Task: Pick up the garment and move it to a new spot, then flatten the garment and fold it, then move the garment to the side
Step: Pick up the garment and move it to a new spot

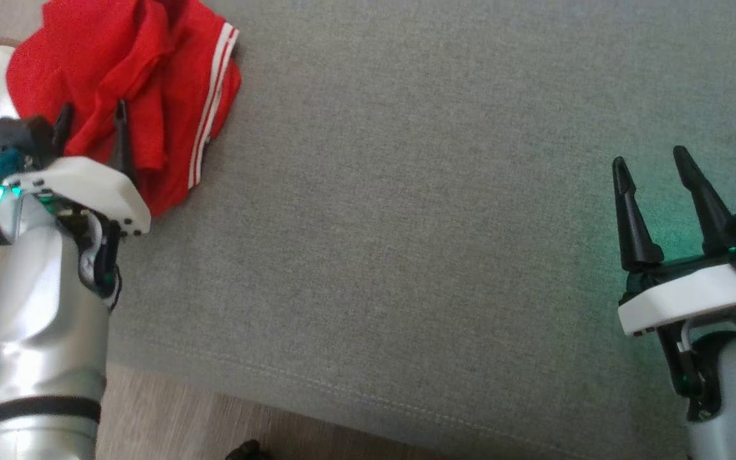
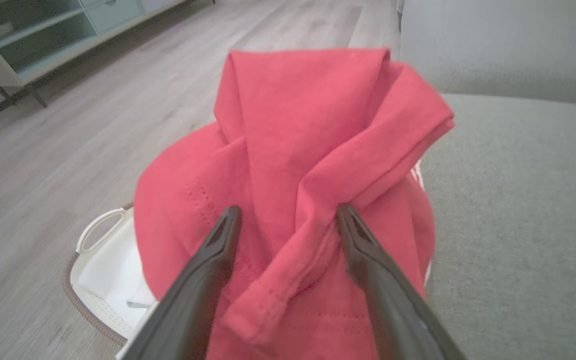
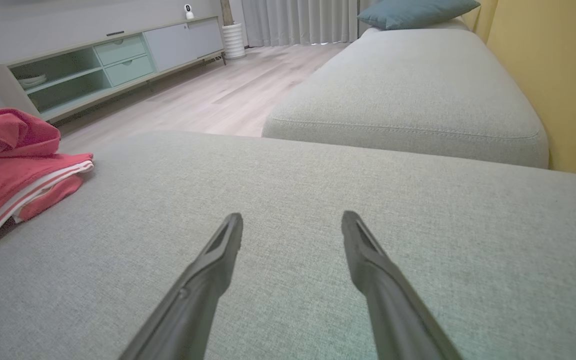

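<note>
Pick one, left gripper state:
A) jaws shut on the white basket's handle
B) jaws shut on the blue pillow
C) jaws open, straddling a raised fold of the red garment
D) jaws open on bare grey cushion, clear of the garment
C: in the left wrist view the left gripper has its jaws spread apart, with a bunched fold of the red garment standing between them.

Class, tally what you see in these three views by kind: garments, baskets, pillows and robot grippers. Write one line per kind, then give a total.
Garments: 1, the red garment
Baskets: 1, the white basket
Pillows: 1, the teal pillow
Grippers: 2, the left gripper and the right gripper
Total: 5
</note>
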You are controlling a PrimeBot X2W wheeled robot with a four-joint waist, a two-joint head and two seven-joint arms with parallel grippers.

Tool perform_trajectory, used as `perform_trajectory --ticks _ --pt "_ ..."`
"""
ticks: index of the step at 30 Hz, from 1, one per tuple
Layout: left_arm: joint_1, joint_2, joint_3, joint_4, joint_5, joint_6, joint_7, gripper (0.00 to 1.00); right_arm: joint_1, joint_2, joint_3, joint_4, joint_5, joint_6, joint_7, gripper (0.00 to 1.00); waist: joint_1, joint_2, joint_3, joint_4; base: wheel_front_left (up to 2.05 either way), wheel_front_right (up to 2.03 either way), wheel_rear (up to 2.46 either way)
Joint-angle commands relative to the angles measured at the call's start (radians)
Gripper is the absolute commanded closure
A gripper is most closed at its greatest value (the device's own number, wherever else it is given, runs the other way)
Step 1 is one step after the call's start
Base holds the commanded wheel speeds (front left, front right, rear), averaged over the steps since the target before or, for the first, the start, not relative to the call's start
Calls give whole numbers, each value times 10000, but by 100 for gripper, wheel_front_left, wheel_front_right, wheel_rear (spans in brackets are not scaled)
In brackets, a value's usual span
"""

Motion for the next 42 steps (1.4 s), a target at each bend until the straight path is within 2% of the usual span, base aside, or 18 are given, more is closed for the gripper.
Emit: perform_trajectory --ticks 1,6,7,8,9,11,17,24,29,33,38,42 --pt "-522 601 262 155 55 -39 254 0 -220 -128 197 -429 -53 77 48 0 -1 0 200 -77 0 0 0" --pt "-1295 839 152 1261 35 -110 1024 0 -275 -132 140 -426 -23 77 68 0 -1 0 323 -76 0 0 0" --pt "-1409 874 120 1398 44 -123 1085 37 -283 -127 135 -422 -12 77 69 0 -1 0 333 -75 0 0 0" --pt "-1511 910 104 1517 33 -143 1092 62 -294 -122 135 -415 -3 77 68 0 -1 0 341 -76 0 0 0" --pt "-1593 952 75 1630 50 -148 1077 100 -305 -117 137 -405 6 77 66 0 -1 0 341 -80 0 0 0" --pt "-1712 1039 31 1777 112 -80 894 100 -330 -97 150 -377 15 77 56 0 -1 0 316 -100 0 0 0" --pt "-1678 1085 85 1468 117 246 -535 100 -268 38 122 -206 40 77 -109 0 -1 0 -141 -171 0 0 0" --pt "-1002 918 253 -377 -106 418 -1199 100 -35 305 71 -9 84 77 -379 0 -1 0 -1073 -316 0 0 0" --pt "73 566 140 -2433 -230 466 -1234 100 264 485 85 183 163 77 -553 0 -1 0 -1840 -547 0 0 0" --pt "1098 232 -173 -4162 -281 488 -856 100 503 587 119 280 243 77 -672 0 -1 0 -2350 -897 0 0 0" --pt "2359 -346 -830 -5948 -393 500 -178 100 742 652 227 312 369 77 -786 0 -1 0 -2747 -1627 0 0 0" --pt "3017 -739 -1633 -6421 -566 397 262 100 790 669 384 267 516 77 -820 0 -1 0 -2784 -2434 0 0 0"
